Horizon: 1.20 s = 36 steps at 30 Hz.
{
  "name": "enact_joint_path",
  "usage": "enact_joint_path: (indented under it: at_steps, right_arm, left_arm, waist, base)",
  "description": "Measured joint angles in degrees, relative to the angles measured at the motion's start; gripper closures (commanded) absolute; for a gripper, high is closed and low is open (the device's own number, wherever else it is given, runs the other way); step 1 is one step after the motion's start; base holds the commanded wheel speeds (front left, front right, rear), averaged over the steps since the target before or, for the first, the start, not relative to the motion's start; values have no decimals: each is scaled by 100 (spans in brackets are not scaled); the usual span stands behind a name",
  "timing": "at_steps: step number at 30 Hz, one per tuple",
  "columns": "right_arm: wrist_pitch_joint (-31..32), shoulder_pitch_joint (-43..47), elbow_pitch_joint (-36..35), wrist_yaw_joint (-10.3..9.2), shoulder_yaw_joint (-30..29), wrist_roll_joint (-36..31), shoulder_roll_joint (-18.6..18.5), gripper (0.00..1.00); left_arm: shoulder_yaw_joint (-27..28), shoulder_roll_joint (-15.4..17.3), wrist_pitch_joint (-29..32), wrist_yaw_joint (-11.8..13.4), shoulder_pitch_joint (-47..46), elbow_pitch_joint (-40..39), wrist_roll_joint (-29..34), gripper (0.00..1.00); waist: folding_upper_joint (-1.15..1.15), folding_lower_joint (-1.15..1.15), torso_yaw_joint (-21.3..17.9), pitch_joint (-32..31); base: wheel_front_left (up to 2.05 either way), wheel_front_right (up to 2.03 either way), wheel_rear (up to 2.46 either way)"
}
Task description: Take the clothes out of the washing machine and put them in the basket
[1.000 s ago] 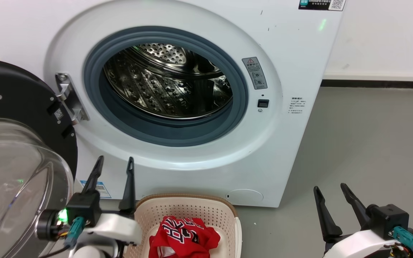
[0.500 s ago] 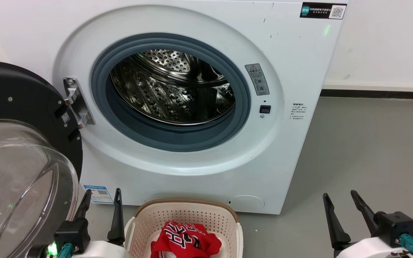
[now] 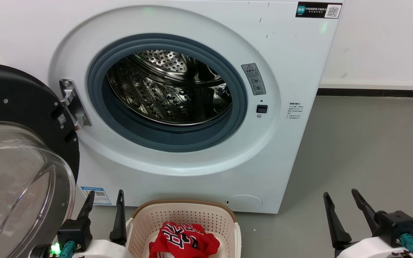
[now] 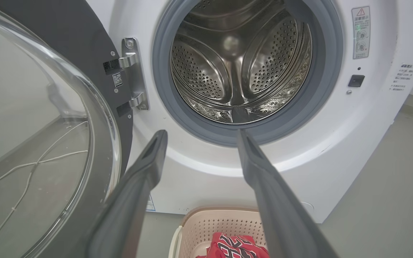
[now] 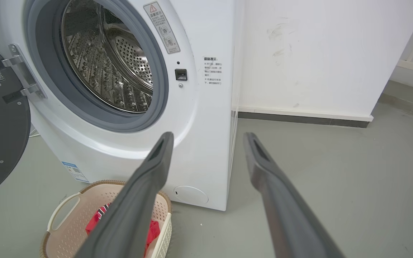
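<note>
The white washing machine (image 3: pixel 292 61) stands with its porthole open, and its steel drum (image 3: pixel 170 86) holds no garment that I can see. Red clothes (image 3: pixel 183 242) with black white-edged lettering lie in the cream basket (image 3: pixel 183 213) on the floor in front of it. My left gripper (image 3: pixel 105 197) is open just left of the basket, fingers pointing forward, nothing between them. My right gripper (image 3: pixel 341 195) is open over the floor at the lower right. The left wrist view looks between open fingers (image 4: pixel 149 161) into the drum (image 4: pixel 238 61); the right wrist view shows the basket (image 5: pixel 70 215) below.
The black-rimmed glass door (image 3: pixel 16 172) hangs open at the left, close beside my left arm. Grey floor (image 3: pixel 364 150) stretches to the right of the machine up to a white wall with a dark skirting (image 3: pixel 375 92).
My left gripper has dipped slightly, still beside the basket. The head camera shifted, so the whole scene sits slightly lower. The clothes and basket stay put.
</note>
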Motion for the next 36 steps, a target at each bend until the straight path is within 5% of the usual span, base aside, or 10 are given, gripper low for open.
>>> enact_joint_path:
  at_steps: [16, 17, 22, 36]
  right_arm:
    - [-25, -1, 23, 0, -2, 37, 0, 0]
    - [-26, -1, 27, 0, 1, 45, 0, 100]
    - [-21, 65, 236, 0, 18, 151, 3, 100]
    - [-1, -106, 532, 0, 4, 1846, -60, 100]
  left_arm:
    - [-68, 31, 1, 16, -59, 114, -89, 0]
    - [-66, 35, 0, 16, -64, 120, -96, 100]
    - [-68, -49, 66, -4, 77, 348, -204, 100]
    - [170, -175, 377, -205, -42, 413, -1645, 100]
  waist:
    - [0, 0, -47, 10]
    - [0, 0, -52, 10]
    - [0, 1, -57, 15]
    - [0, 0, -73, 50]
  base:
    - [0, 0, 0]
    - [0, 0, 0]
    - [0, 0, 0]
    - [0, 0, 0]
